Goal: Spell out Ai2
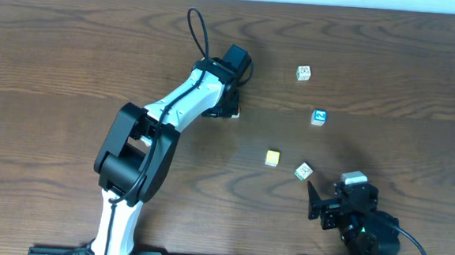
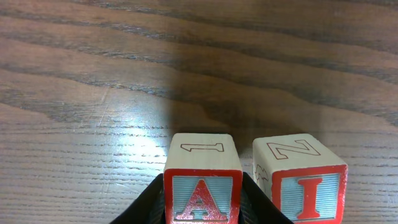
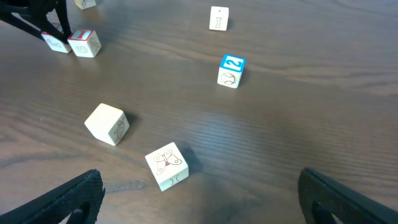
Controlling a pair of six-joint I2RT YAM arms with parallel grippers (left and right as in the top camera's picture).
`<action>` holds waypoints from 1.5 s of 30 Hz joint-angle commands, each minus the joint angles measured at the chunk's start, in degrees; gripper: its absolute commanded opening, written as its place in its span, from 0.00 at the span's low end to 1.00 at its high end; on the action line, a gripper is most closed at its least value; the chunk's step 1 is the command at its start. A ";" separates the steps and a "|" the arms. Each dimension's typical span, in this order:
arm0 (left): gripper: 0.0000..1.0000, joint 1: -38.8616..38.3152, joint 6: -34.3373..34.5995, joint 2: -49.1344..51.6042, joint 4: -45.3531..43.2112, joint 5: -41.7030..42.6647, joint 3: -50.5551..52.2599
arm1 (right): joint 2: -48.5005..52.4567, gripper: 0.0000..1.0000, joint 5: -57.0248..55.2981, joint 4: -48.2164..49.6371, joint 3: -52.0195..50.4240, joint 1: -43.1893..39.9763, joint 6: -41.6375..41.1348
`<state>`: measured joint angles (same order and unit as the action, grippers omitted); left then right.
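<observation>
My left gripper [image 2: 202, 214] is letting go of the red-framed A block [image 2: 202, 186], which rests on the table. The red-framed I block [image 2: 305, 180] stands just right of it, a small gap apart. In the overhead view the left gripper [image 1: 230, 110] covers both blocks. In the right wrist view they sit at the far left, the I block [image 3: 84, 43] beside the A block [image 3: 57, 42]. The blue 2 block [image 1: 318, 116] stands alone to the right and also shows in the right wrist view [image 3: 231, 70]. My right gripper [image 1: 318, 204] is open and empty, at the near right.
A yellow block [image 1: 272, 158] and a butterfly block [image 1: 304, 171] lie just ahead of the right gripper [image 3: 202, 199]. Another pale block [image 1: 304, 73] sits at the far right. The left arm stretches diagonally across the table's middle.
</observation>
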<state>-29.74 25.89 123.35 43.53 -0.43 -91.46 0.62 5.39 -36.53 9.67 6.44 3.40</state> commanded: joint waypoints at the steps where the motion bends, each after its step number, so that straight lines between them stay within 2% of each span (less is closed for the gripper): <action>1: 0.43 0.24 -0.61 1.07 0.15 -0.83 0.28 | -0.31 0.99 0.42 -0.13 -0.74 -0.42 -0.13; 7: 0.45 0.26 -0.61 1.07 0.04 -1.18 0.28 | -0.31 0.99 0.42 -0.11 -0.74 -0.42 -0.13; 16: 0.45 0.26 -0.70 1.07 -1.27 -6.21 0.28 | -0.31 0.99 0.42 -0.13 -0.74 -0.42 -0.13; 32: 0.45 1.09 -4.09 1.03 -4.11 -5.92 -2.45 | -0.31 0.99 0.44 -0.11 -0.74 -0.42 -0.13; 41: 0.45 1.31 -3.89 -0.98 1.51 -2.23 -11.13 | -0.31 0.99 0.42 -0.11 -0.74 -0.42 -0.13; 44: 0.42 1.60 -2.03 -2.47 4.61 -2.29 -13.05 | -0.31 0.99 0.42 -0.13 -0.74 -0.42 -0.13; 45: 0.38 2.10 -0.42 -3.72 5.86 -2.10 -13.35 | -0.31 0.99 0.42 -0.11 -0.74 -0.42 -0.13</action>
<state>-28.82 22.79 123.00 47.48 -3.20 -103.07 0.62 5.39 -36.53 9.67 6.44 3.40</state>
